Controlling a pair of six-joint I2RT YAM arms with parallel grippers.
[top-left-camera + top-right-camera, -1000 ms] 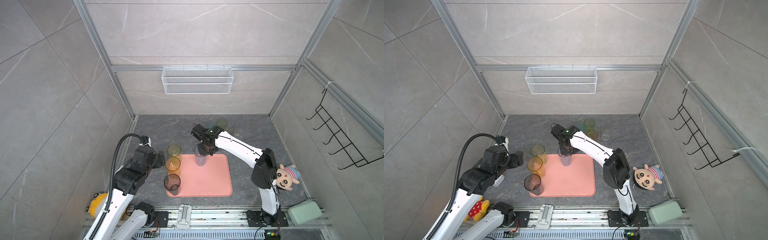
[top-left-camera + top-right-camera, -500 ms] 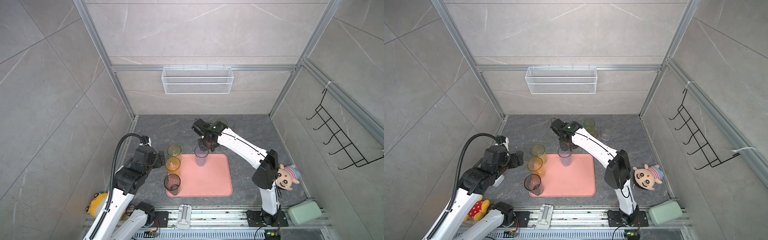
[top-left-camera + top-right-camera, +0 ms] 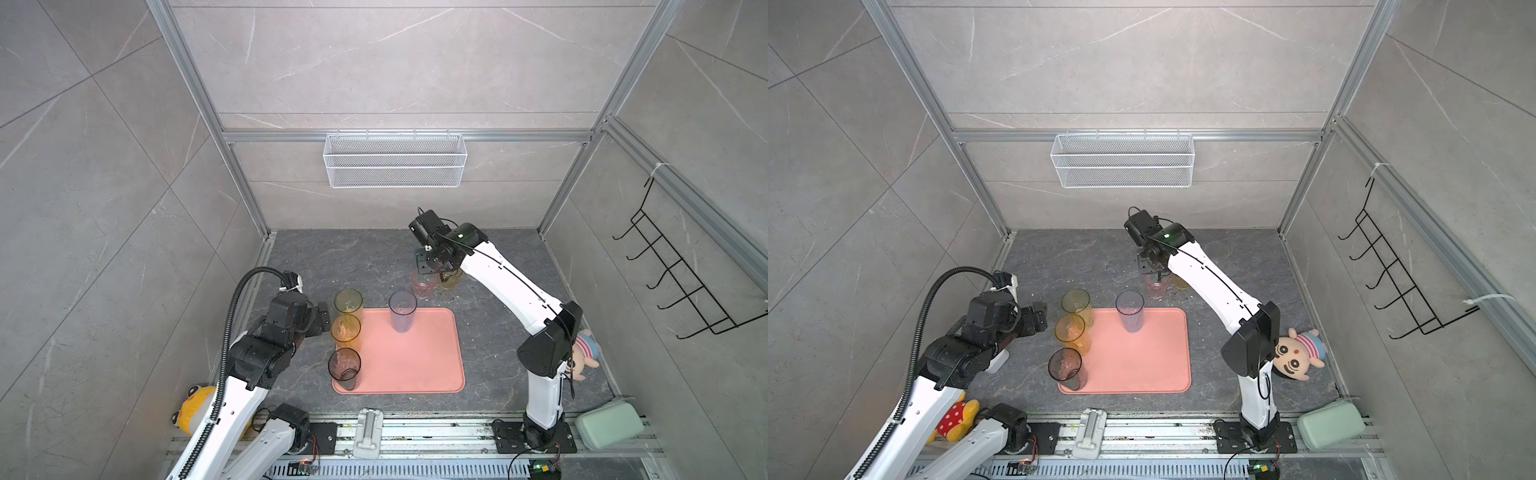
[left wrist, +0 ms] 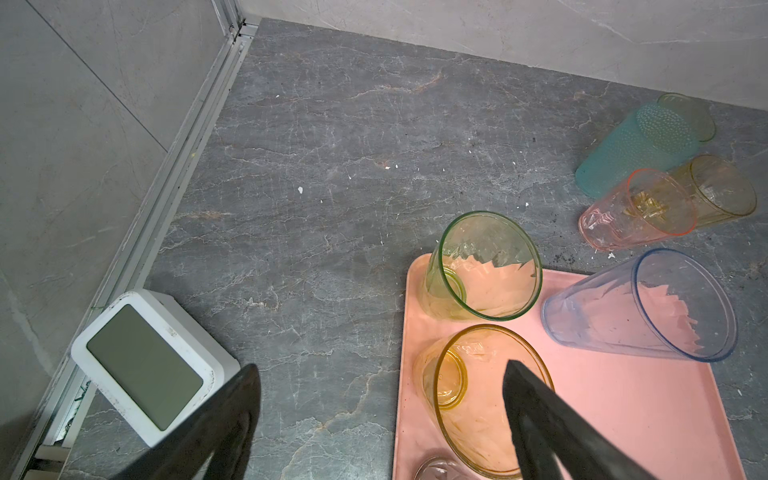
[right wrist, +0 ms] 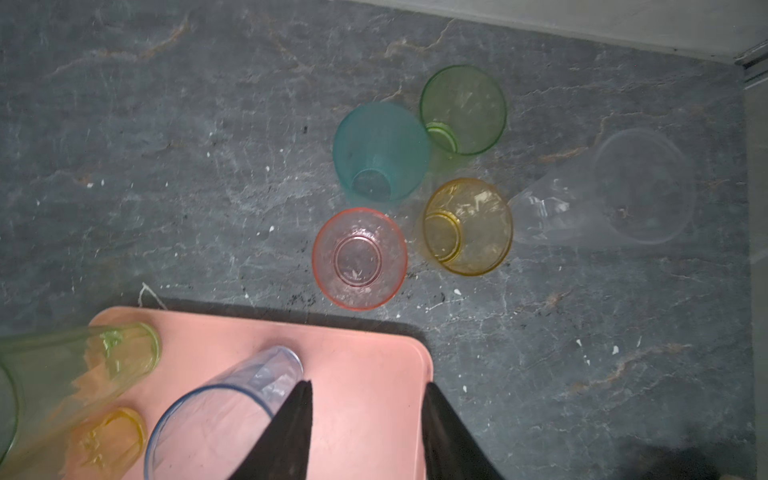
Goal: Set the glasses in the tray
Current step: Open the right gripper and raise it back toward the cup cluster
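Glasses [image 5: 465, 226] off the tray [image 5: 374, 345] are clustered just beyond the right tool [image 5: 368, 385], parted and empty; the upright pink glass [image 5: 359, 258] is found nearest; the released left tool [image 4: 379, 365] is farther.

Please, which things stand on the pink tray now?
On the tray stand four upright tumblers: yellow-green, amber and smoky grey along its left edge, blue-grey at its far edge. The rest lies bare; nothing covers it.

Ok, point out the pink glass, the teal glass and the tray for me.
pink glass [image 5: 359, 258]: right wrist view, on its round base, seen through the open mouth.
teal glass [image 5: 380, 145]: right wrist view, on its inner wall.
tray [image 3: 415, 361]: in a top view, on its bare floor.
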